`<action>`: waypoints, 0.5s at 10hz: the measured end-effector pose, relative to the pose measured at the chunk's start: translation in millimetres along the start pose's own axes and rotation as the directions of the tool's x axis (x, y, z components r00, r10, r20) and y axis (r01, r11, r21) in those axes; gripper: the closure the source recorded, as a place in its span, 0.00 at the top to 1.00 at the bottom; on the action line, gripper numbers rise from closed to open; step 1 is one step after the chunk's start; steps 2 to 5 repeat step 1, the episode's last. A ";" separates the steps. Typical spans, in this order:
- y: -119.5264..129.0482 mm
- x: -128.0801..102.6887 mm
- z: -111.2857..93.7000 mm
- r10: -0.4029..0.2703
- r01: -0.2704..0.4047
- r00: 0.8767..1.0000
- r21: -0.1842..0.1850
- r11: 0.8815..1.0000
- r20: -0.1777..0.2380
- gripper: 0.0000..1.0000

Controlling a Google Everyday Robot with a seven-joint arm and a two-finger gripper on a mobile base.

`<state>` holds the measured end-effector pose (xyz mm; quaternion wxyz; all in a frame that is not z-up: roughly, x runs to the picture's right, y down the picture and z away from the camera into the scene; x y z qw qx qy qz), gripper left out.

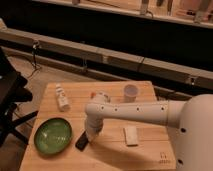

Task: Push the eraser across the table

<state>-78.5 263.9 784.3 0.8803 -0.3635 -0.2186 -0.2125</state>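
Note:
A white rectangular eraser (131, 135) lies flat on the wooden table (115, 155), right of centre and near the front. My white arm reaches in from the right, bends at an elbow and points down. My gripper (88, 137) is low over the table, well to the left of the eraser and just right of the green bowl. Its tip is at or very close to the tabletop. It does not touch the eraser.
A green bowl (52, 135) sits at the front left. A white bottle (62, 97) lies on its side at the back left. A pale cup (130, 92) stands at the back, right of centre. A dark chair (10, 95) is left of the table.

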 end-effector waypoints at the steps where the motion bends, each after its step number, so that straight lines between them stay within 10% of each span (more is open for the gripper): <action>1: -0.4 -0.8 0.0 0.000 0.000 1.000 0.001 1.000 0.001 0.00; 5: -0.4 -0.8 0.0 0.000 0.000 1.000 0.001 1.000 0.001 0.00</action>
